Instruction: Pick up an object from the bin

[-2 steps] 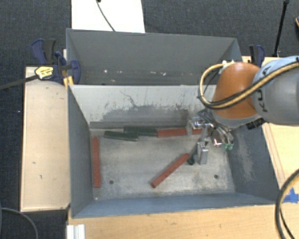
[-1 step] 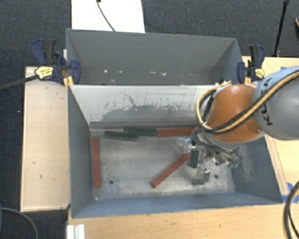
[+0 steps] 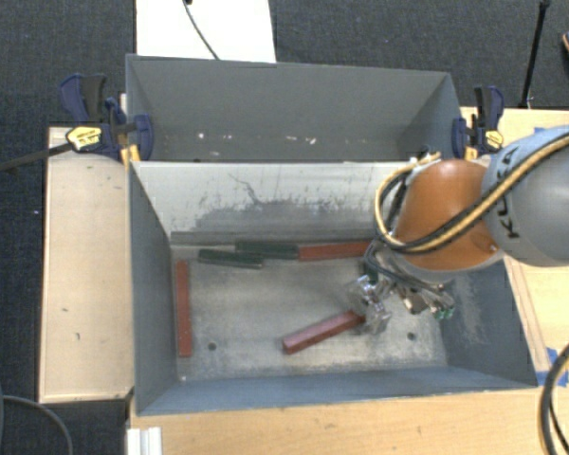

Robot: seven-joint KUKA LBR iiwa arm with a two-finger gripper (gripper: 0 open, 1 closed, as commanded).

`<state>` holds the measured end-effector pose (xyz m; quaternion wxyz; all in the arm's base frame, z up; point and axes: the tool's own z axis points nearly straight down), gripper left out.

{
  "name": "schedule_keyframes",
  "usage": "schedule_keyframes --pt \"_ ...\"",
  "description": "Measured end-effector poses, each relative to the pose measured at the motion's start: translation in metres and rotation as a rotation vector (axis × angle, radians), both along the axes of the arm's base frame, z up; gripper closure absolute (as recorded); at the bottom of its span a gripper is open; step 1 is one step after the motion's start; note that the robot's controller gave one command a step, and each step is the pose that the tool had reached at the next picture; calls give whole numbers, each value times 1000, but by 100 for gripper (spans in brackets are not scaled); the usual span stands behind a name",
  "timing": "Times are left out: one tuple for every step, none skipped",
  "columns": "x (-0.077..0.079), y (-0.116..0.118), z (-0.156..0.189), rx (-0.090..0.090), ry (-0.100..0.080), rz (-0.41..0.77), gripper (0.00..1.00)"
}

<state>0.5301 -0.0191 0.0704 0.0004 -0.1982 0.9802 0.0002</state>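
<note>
My gripper (image 3: pixel 372 313) hangs low over the right part of the bin floor, under the orange wrist cover. Its fingertips are at the right end of a reddish-brown stick (image 3: pixel 320 333) that lies slanted on the floor, lower left to upper right. Whether that end is between the fingers is hidden by the gripper's own body. Along the back wall lie a dark green stick (image 3: pixel 249 253) and, to its right, another reddish-brown stick (image 3: pixel 332 250).
A third reddish-brown stick (image 3: pixel 183 308) lies along the bin's left wall, running front to back. The arm and its cables cover the bin's right side.
</note>
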Motion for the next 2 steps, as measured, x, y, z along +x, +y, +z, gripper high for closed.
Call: schedule_keyframes --pt "-4 5 0 0 -2 365 100" --pt "-17 -39 167 -4 -5 795 100"
